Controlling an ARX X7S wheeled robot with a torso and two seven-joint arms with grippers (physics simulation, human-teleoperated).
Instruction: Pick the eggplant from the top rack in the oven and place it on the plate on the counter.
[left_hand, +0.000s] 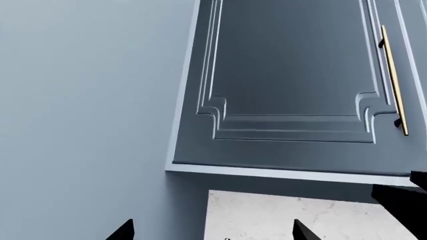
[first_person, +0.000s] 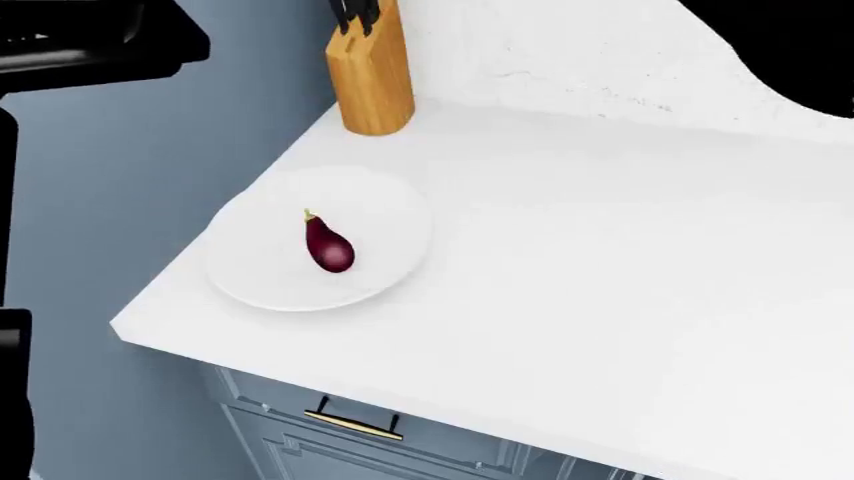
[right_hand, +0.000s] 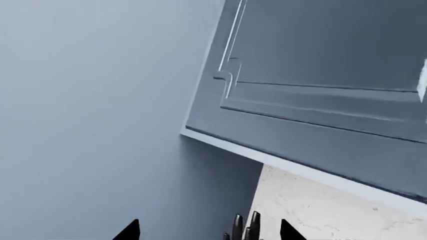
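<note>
Smooth white counter (first_person: 601, 270) bears the round shallow plate (first_person: 254, 270), where the glossy teardrop eggplant (first_person: 328, 245) lies. Both grippers' black fingertips, left (left_hand: 213, 231) and right (right_hand: 208, 231), stand wide apart, empty, pointed at panelled blue-grey cabinets (left_hand: 293, 75).

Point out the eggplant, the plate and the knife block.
eggplant (first_person: 328, 245), head view, middle of its purple body.
plate (first_person: 380, 205), head view, bare white surface beside the eggplant.
knife block (first_person: 370, 75), head view, wooden front face.
</note>
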